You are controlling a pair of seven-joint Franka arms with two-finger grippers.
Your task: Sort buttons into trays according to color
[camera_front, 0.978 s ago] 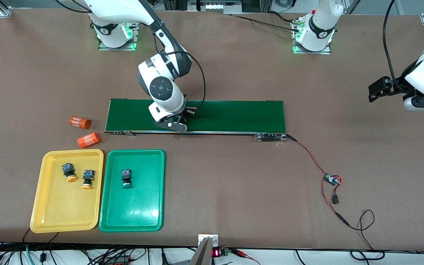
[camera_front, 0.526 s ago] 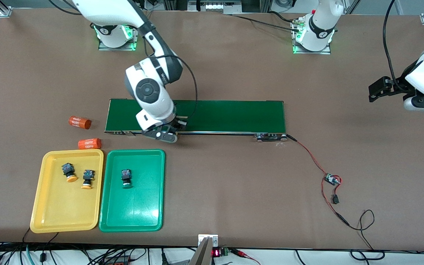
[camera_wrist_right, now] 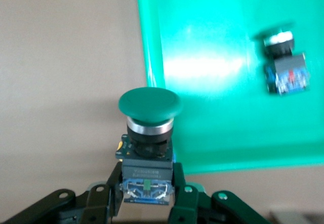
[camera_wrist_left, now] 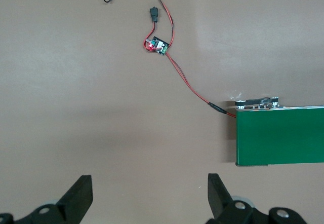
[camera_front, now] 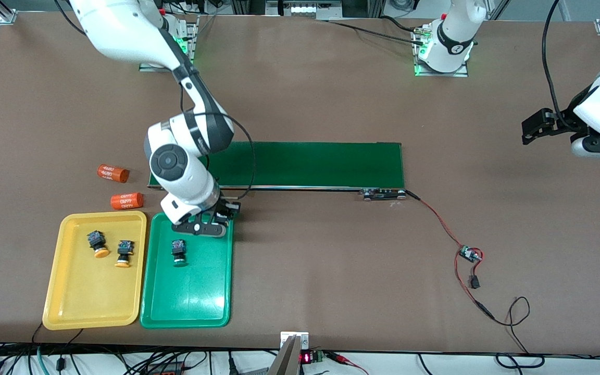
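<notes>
I count four buttons: two orange-capped [camera_front: 101, 245] in the yellow tray [camera_front: 71, 307], one green-capped [camera_front: 177, 252] lying in the green tray [camera_front: 196, 307], cap toward the front edge. The fourth [camera_wrist_right: 148, 133] sits clamped in my right gripper [camera_wrist_right: 148, 186] over that tray's corner, cap pointing away from the fingers. Left gripper [camera_wrist_left: 149, 193] waits, spread wide, empty

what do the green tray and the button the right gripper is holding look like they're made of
Green tray: likely glossy molded plastic, given the bright glare patch and rounded rim. Held button in the right gripper: matte green cap, probably plastic, over a shiny metallic-looking ring.
</notes>
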